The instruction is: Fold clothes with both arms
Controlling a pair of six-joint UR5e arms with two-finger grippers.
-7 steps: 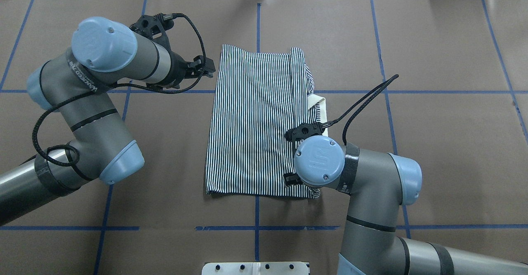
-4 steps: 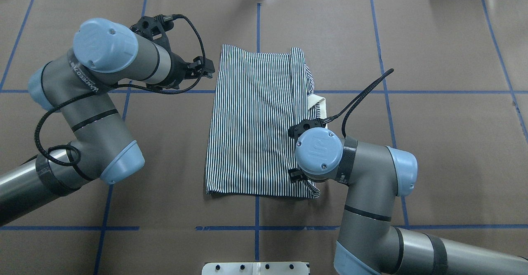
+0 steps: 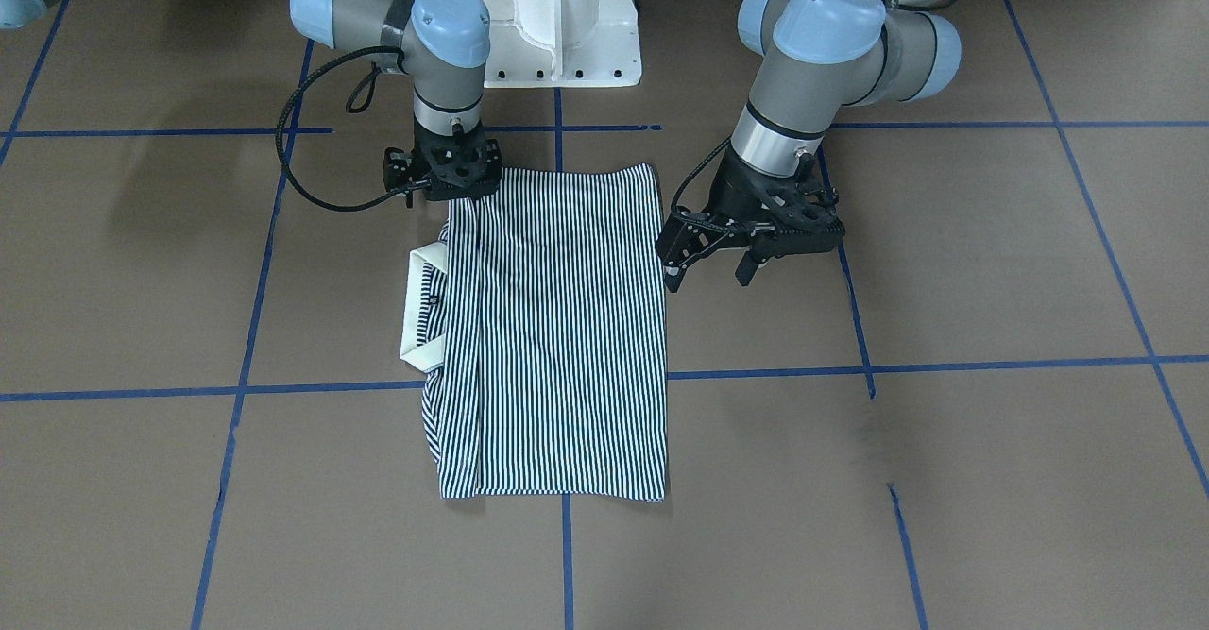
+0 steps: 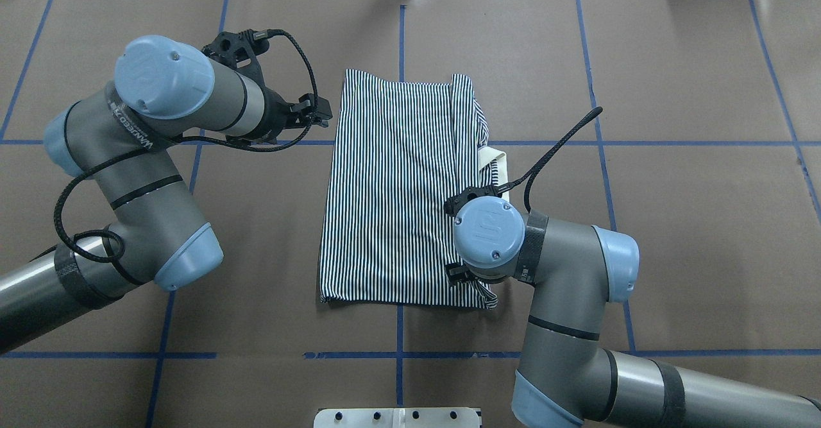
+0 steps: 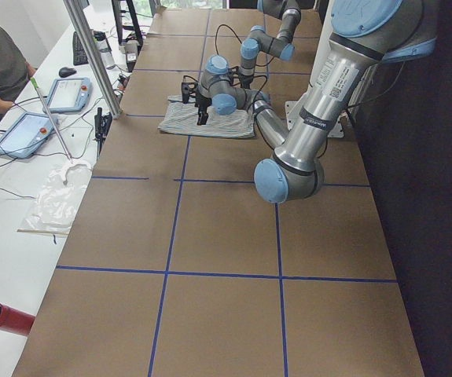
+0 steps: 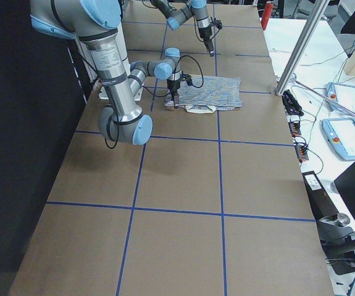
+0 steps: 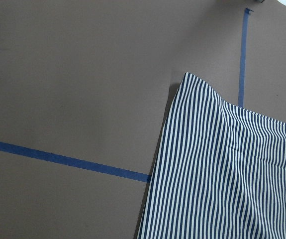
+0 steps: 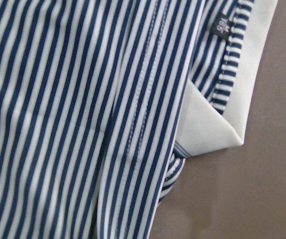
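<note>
The bench (image 4: 673, 222) is covered in brown paper marked into squares with blue tape, and both arms reach over its middle. The left arm (image 4: 147, 158) comes in bent at the elbow. The right arm (image 4: 564, 267) reaches across with its wrist turned straight down.

Between them the shirt (image 4: 397, 190) lies flat, already folded into a narrow striped rectangle. Its long axis runs straight away from the robot, from the near edge of the bench towards the far one.

The left claw (image 3: 708, 266) hangs just off the shirt's left long edge, clear of the cloth. Its two fingers are spread apart and hold nothing. Its wrist camera looks down on that edge and a corner from above.

The right claw (image 3: 446, 191) points down onto the shirt's near right corner. Its own wrist hides it from overhead, and its wrist camera shows stripes, the cream collar and bare table close up, so I cannot tell whether it is apart or pinching cloth.

The cream collar (image 3: 416, 314) pokes out of the right long edge, part-way along.

The next fold probably has to cross the long axis. The right claw is the nearer one, already at the near end with the whole shirt stretching away from it. The left claw would need to drop to the matching near-left corner.
</note>
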